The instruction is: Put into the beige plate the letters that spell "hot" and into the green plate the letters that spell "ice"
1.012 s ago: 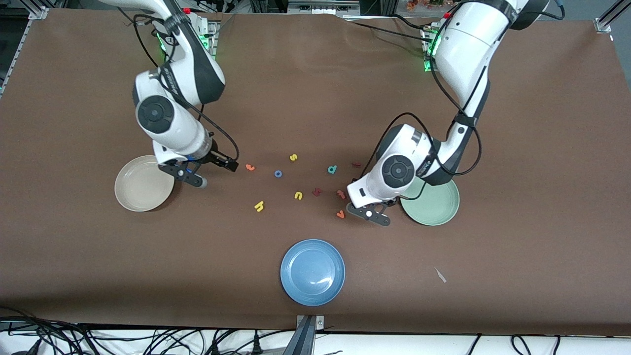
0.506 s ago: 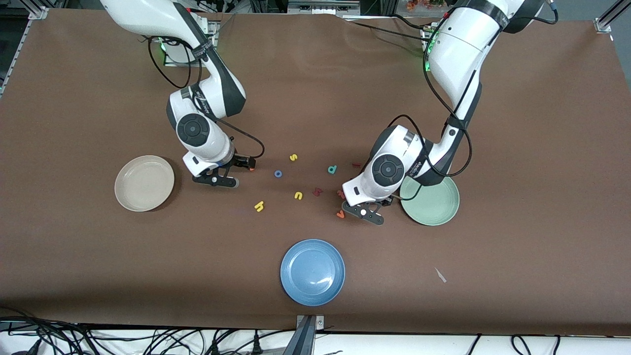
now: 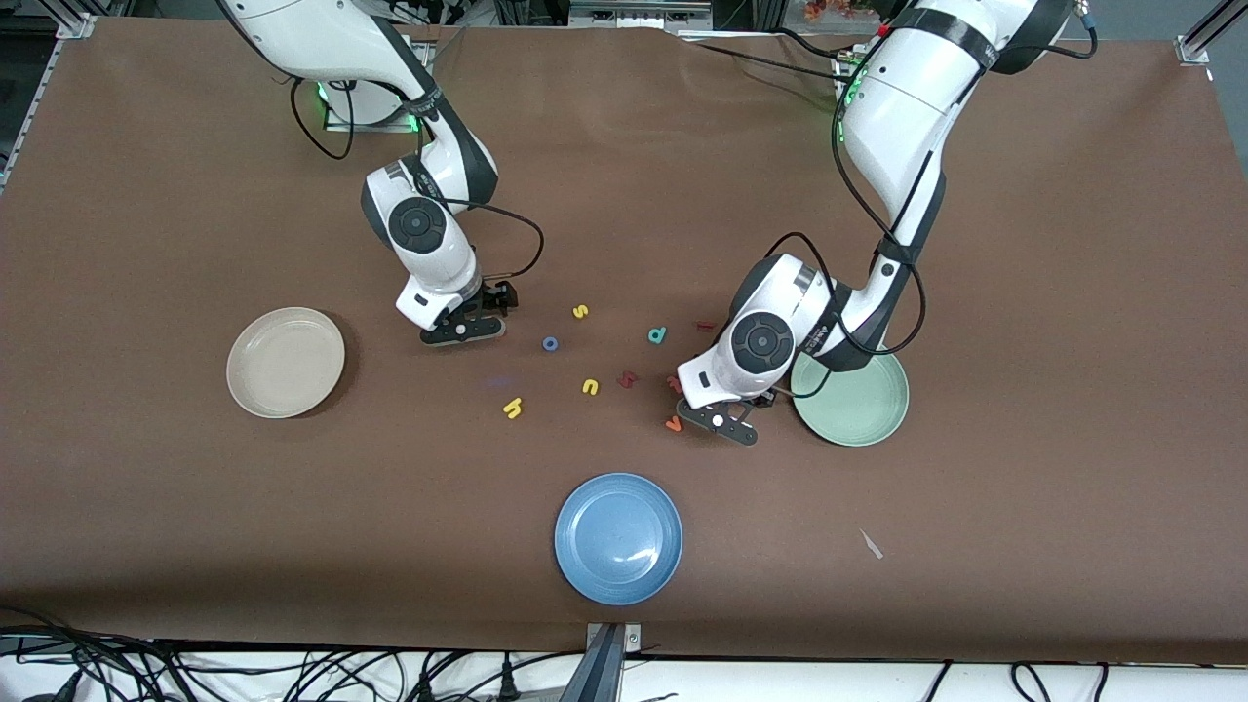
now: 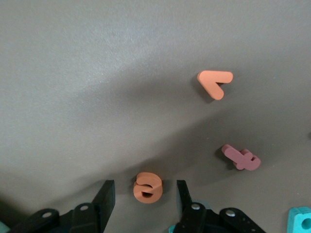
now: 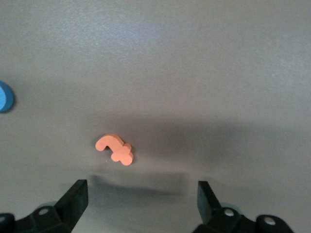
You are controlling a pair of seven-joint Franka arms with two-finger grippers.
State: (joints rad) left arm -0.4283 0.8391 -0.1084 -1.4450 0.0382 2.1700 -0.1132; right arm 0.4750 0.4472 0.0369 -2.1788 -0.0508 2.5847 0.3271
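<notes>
Both the round cream-beige plate (image 3: 285, 362) and round mint-green plate (image 3: 858, 399) sit empty; the left gripper (image 4: 145, 198) straddles, untouching, the small orange foam "e" (image 4: 147, 186), while the right gripper (image 5: 141, 196), wide open, hovers by the orange foam "t" (image 5: 115, 148).

The front view looks steeply down from high across the brown table (image 3: 195, 546), facing both arm bases along the top of the frame and taking in the whole surface. The left wrist view looks straight down from close range, its black fingertips (image 4: 104, 196) at the bottom edge; its small orange foam "v" (image 4: 215, 83) also shows in the front view, right of centre (image 3: 673, 424). The right wrist view is equally close and downward; its small blue foam ring (image 5: 5, 96) appears near the front view's centre (image 3: 550, 343).
</notes>
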